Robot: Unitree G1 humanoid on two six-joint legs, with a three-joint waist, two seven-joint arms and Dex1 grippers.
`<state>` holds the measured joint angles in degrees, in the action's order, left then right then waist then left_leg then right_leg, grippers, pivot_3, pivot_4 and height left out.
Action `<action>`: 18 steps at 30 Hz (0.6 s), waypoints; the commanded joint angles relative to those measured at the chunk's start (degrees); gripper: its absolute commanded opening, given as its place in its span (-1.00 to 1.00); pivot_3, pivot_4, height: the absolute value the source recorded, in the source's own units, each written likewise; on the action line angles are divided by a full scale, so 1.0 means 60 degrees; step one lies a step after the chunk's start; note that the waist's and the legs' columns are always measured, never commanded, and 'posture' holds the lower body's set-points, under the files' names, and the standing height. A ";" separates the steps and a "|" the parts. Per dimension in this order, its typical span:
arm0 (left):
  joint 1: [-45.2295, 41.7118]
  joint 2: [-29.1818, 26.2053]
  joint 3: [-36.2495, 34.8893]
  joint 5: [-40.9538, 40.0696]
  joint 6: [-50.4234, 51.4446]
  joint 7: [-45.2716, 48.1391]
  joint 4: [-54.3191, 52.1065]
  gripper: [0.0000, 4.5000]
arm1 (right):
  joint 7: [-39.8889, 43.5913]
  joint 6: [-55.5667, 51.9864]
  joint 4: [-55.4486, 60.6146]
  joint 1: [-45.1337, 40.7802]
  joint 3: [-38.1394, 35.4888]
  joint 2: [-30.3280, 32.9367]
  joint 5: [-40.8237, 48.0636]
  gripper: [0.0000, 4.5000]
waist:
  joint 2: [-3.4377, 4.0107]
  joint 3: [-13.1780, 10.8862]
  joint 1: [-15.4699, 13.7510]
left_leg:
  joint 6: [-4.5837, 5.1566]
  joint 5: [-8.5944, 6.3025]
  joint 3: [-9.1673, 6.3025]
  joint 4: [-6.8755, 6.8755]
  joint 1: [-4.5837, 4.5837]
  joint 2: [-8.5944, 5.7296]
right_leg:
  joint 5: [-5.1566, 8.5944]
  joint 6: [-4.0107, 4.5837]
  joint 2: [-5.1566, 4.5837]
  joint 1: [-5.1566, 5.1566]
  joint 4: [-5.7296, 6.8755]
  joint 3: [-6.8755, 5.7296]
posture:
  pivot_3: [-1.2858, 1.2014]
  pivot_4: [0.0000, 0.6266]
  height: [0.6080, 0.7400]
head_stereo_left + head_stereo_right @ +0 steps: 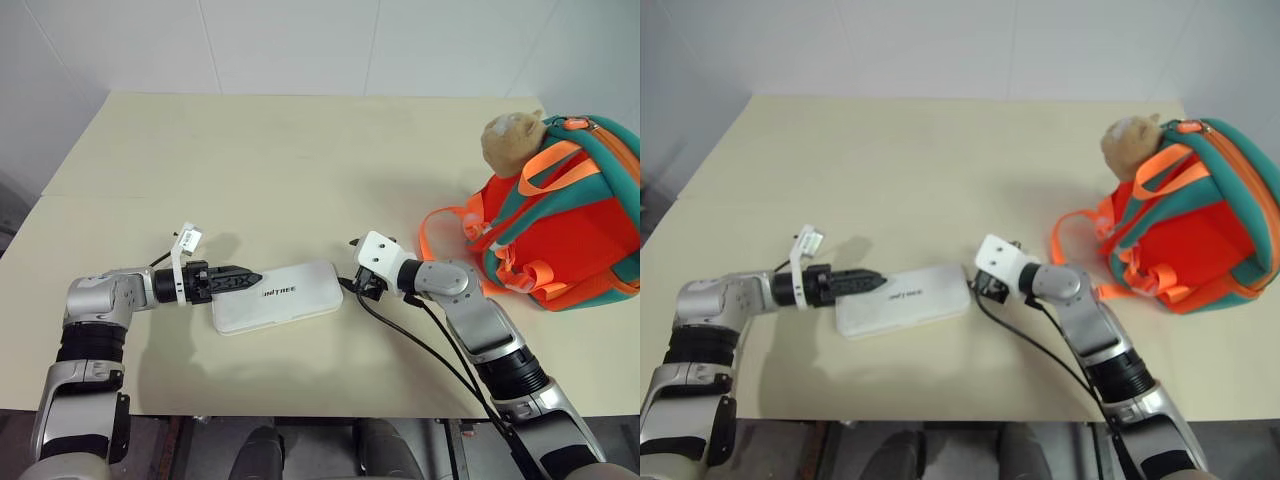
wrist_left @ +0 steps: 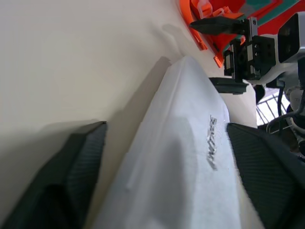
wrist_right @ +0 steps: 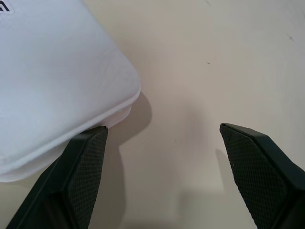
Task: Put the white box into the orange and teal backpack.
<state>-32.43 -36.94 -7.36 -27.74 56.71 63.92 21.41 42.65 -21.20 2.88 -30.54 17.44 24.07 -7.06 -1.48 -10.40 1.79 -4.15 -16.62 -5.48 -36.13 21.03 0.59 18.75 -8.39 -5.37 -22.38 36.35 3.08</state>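
- Two grippers flank your white box (image 1: 277, 296), one at each short end, all low on the cream table (image 1: 270, 160).
- Your left gripper (image 1: 245, 278) sits over the box's left end; in the left wrist view its fingers (image 2: 71, 176) are spread wide with the box lying between them, not pinched.
- White box lies flat on the table, slightly skewed, dark lettering facing up, well apart from the backpack.
- Your right gripper (image 1: 360, 278) is at the box's right end; its fingers (image 3: 81, 171) stand wide apart, one just at the box's rounded corner, the other over bare table. Nothing held.
- Orange and teal backpack (image 1: 570, 230) stands at the table's far right, straps trailing toward the right arm.
- Tan plush toy (image 1: 512, 140) sits at its top left.
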 commanded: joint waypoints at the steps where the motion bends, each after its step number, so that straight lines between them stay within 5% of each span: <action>1: 0.0732 -0.0021 -0.0147 -0.0061 0.0709 -0.0811 -0.0382 0.98 | 0.0041 0.0203 0.0316 -0.0158 -0.0047 -0.0061 0.0144 1.00 | -0.0001 0.0000 0.0060 | 0.0000 0.0000 0.0002 0.0001 -0.0002 0.0003 | -0.0005 0.0002 0.0004 -0.0001 -0.0003 0.0004 | 0.03 -0.52 1.00; 10: 0.1582 0.0000 -0.0535 -0.0642 0.1320 -0.1594 -0.1593 0.98 | 0.0098 0.0267 0.0181 -0.0251 0.0010 -0.0129 0.0167 1.00 | 0.0000 0.0000 0.0121 | -0.0001 -0.0002 0.0008 0.0030 0.0009 0.0005 | -0.0007 0.0002 0.0000 -0.0008 -0.0055 0.0004 | 0.03 -0.52 1.00; 18: 0.1430 -0.0328 -0.2219 -0.0973 0.1092 -0.2795 -0.0852 0.98 | 0.0135 0.0296 0.0247 -0.0172 0.0003 -0.0095 0.0186 1.00 | 0.0000 0.0000 0.0189 | -0.0003 -0.0005 0.0012 0.0037 0.0007 0.0011 | -0.0008 0.0003 0.0001 -0.0013 -0.0060 0.0001 | 0.03 -0.52 1.00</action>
<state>-24.83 -36.89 -18.00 -35.53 62.66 51.78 12.91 43.17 -20.18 2.79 -31.19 17.60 23.53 -6.60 -1.48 -10.40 2.92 -4.16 -16.64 -5.41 -35.92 21.05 0.67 18.67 -8.33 -5.35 -22.45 36.00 3.08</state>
